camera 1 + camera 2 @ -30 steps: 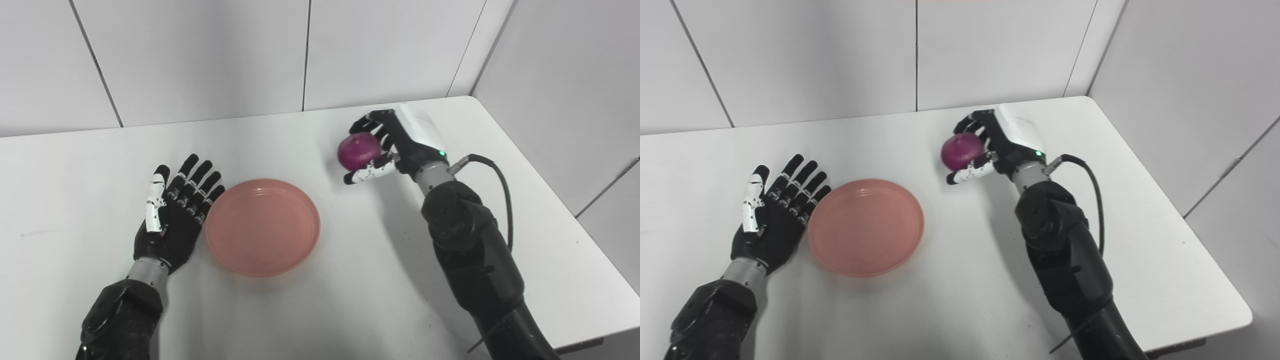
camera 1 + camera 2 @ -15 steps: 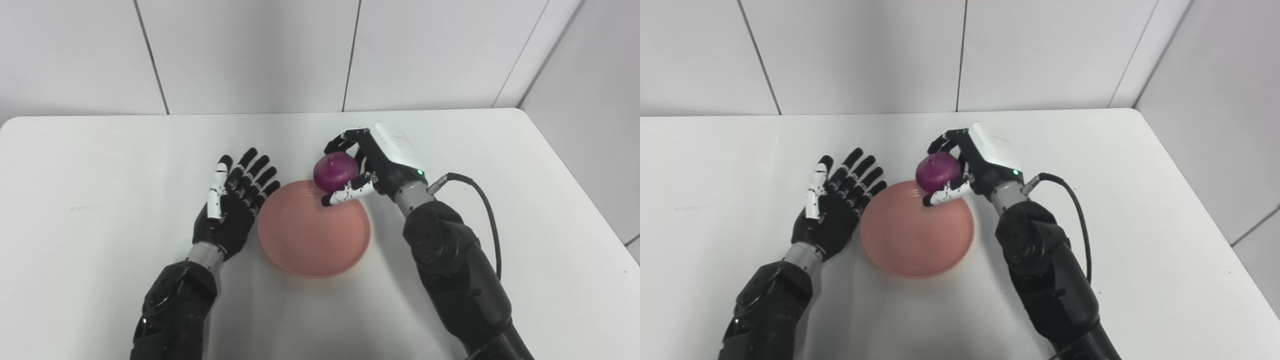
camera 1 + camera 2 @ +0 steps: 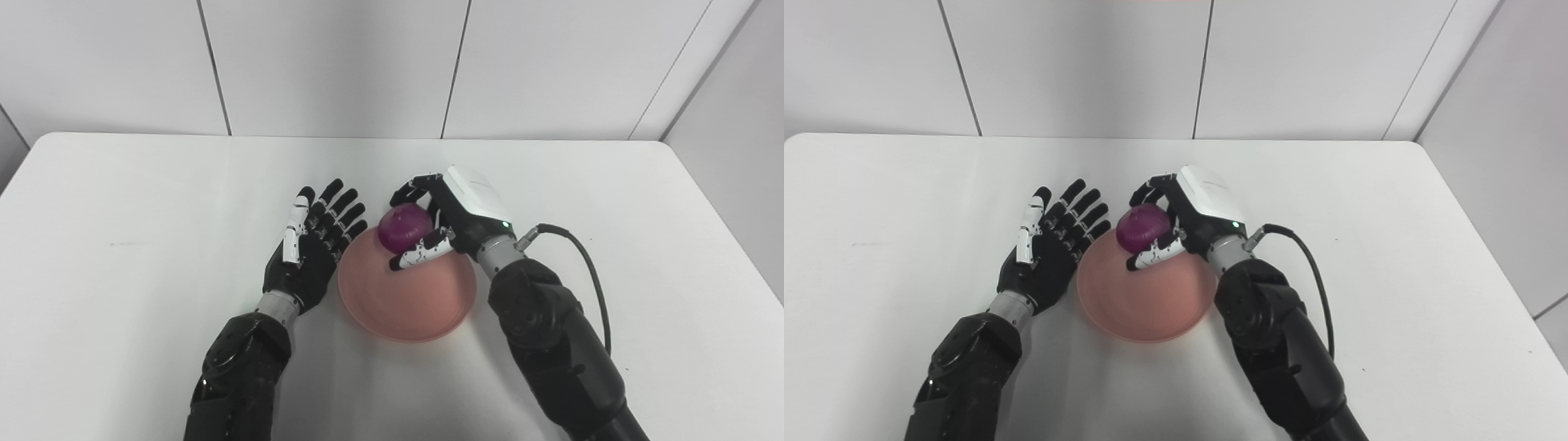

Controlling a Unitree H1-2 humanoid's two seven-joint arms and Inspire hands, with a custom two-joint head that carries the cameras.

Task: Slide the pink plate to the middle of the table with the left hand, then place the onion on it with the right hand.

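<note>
The pink plate [image 3: 422,306] lies flat on the white table near its middle. My left hand [image 3: 312,251] is open, palm up, fingers spread, resting just left of the plate's rim; it also shows in the right eye view [image 3: 1048,248]. My right hand [image 3: 456,214] is shut on the purple onion [image 3: 403,226] and holds it above the far part of the plate. The onion also shows in the right eye view [image 3: 1142,228], with the plate [image 3: 1151,309] beneath it.
The white table [image 3: 122,245] meets white wall panels at the back and on the right. A black cable [image 3: 588,269] runs from my right wrist over the table.
My right hand has carried the onion left, from beside the plate to above its far part. The camera has swung left, so the whole scene shifted. The left hand stays open beside the plate.
</note>
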